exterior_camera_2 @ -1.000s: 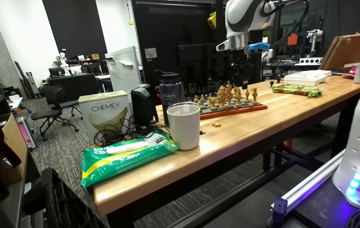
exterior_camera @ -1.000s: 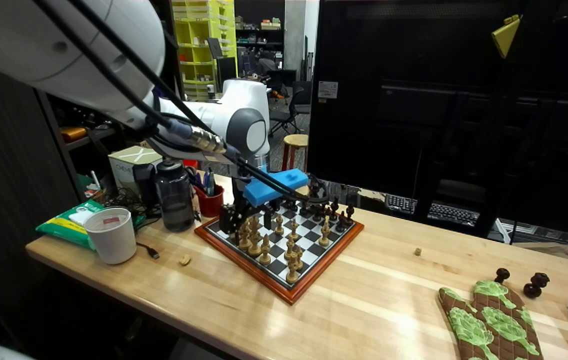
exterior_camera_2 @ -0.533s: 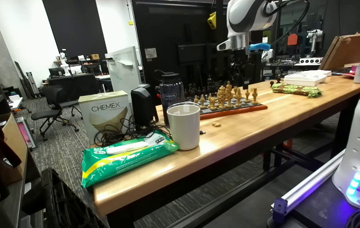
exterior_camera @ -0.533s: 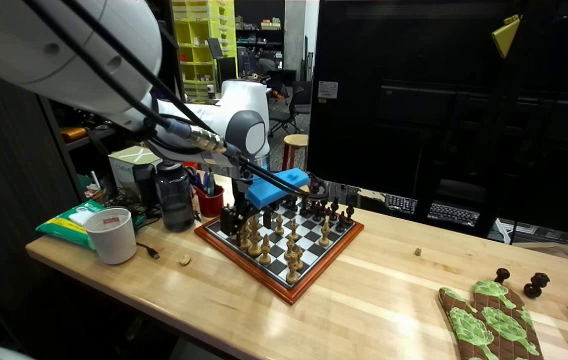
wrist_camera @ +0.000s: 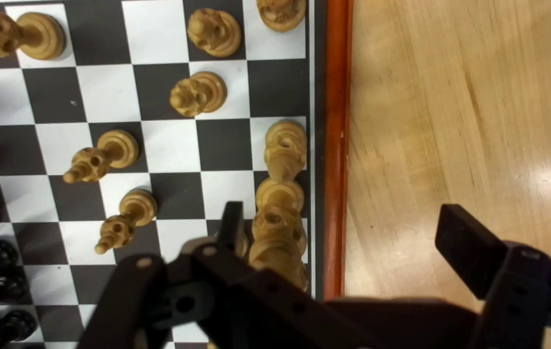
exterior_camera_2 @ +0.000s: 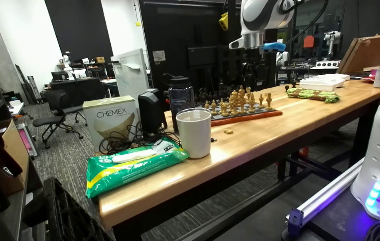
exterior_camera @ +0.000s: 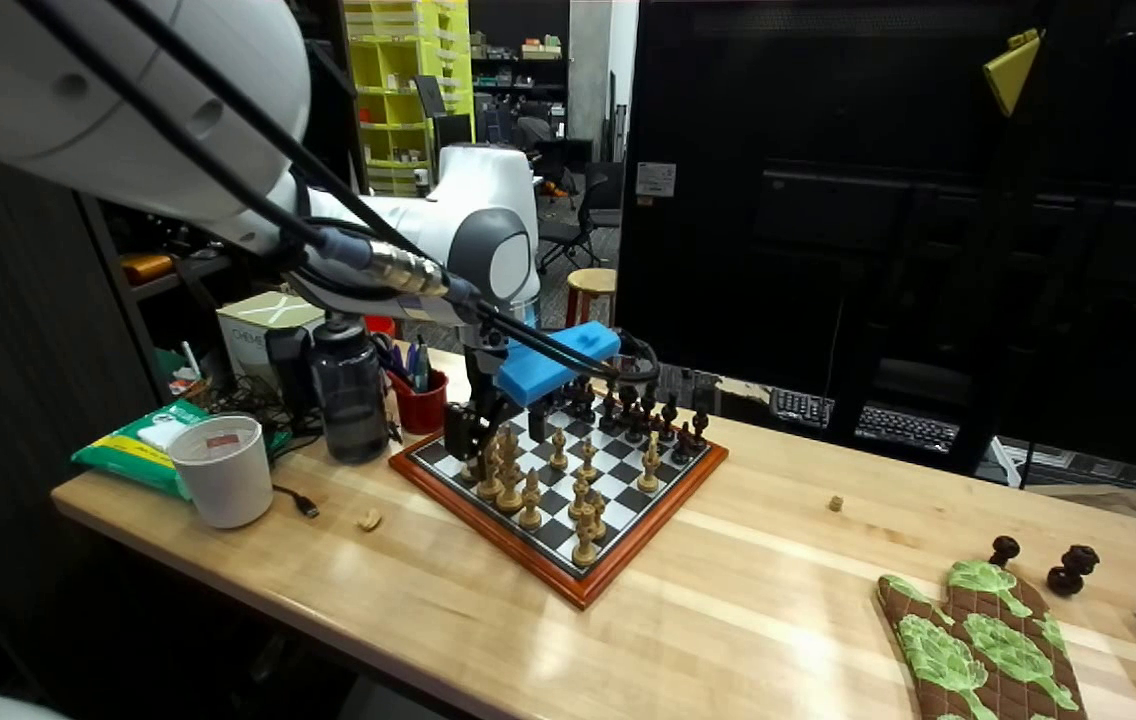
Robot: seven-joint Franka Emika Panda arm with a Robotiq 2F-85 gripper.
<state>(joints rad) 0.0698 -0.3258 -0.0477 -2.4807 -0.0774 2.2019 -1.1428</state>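
Fingers (wrist_camera: 469, 249) hung wide apart over the border of the chessboard (wrist_camera: 336, 145), gripping nothing, nearest the tall light-wood chess pieces (exterior_camera: 510, 490) standing along it; contact unclear. Dark chess pieces (exterior_camera: 669, 412) stood on the opposite side, a few light ones in between. Red pen cup (exterior_camera: 422, 408) and water bottle (exterior_camera: 350, 400) sat nearby on the worktop (exterior_camera: 728, 600), artichoke-print oven mitt (exterior_camera: 986, 640) well apart.

The claw (exterior_camera: 502, 430) has risen slightly and now hangs higher above the level of the chessboard (exterior_camera: 648, 525).
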